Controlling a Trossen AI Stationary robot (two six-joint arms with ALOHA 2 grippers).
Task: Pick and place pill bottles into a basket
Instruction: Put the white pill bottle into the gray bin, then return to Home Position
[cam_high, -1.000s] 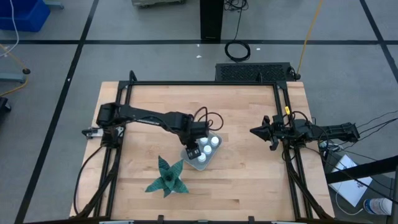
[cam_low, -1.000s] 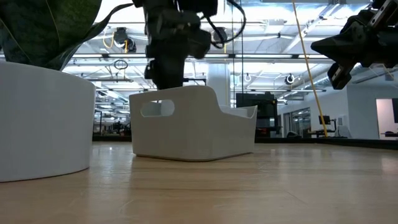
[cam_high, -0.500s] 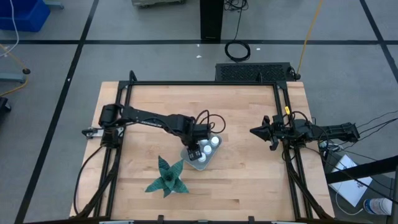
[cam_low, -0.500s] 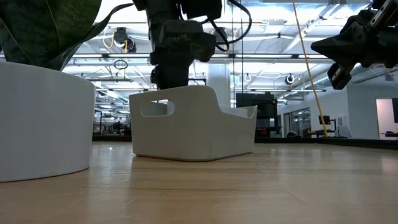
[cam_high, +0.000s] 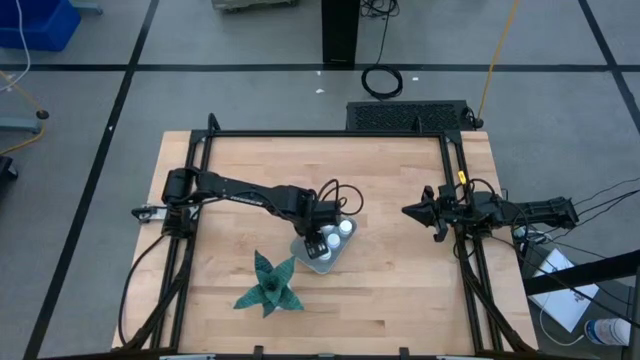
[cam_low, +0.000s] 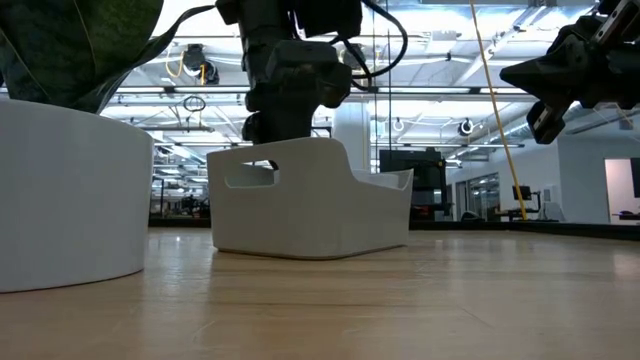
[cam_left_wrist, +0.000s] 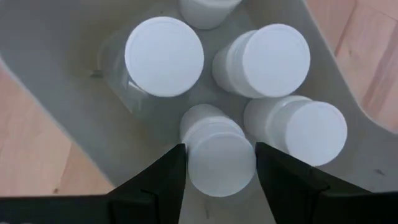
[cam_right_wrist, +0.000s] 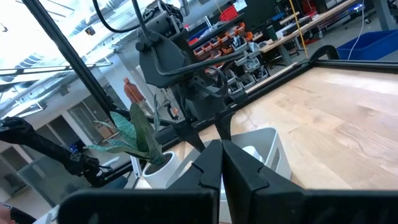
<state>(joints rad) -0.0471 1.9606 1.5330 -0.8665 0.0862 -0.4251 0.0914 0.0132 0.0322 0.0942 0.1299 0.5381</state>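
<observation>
The basket (cam_high: 303, 257) stands mid-table; the low view shows its pale wall (cam_low: 300, 210). My left gripper (cam_high: 318, 238) reaches down into it, part open around a white pill bottle (cam_left_wrist: 219, 155). Several other white-capped bottles stand upright on the basket's floor around it, among them one (cam_left_wrist: 164, 56), a second (cam_left_wrist: 270, 59) and a third (cam_left_wrist: 308, 130). My right gripper (cam_high: 408, 211) waits shut and empty above the table's right side. My left gripper has the bottle between its two open fingers (cam_left_wrist: 163, 183), one on each side of the capped top (cam_left_wrist: 193, 168). The fingers come from above, pointing down. The bottle stands upright inside the basket; whether its base rests on the floor is hidden.
A green spiky plant (cam_high: 267, 285) in a white pot (cam_low: 60, 190) stands close to the basket on its near left. A black frame (cam_high: 320, 133) borders the table. Bare wood (cam_high: 400, 290) lies right of and behind the basket.
My left gripper has shifted slightly toward the table's right edge over the basket and sunk a little into it, still part open around the bottle.
</observation>
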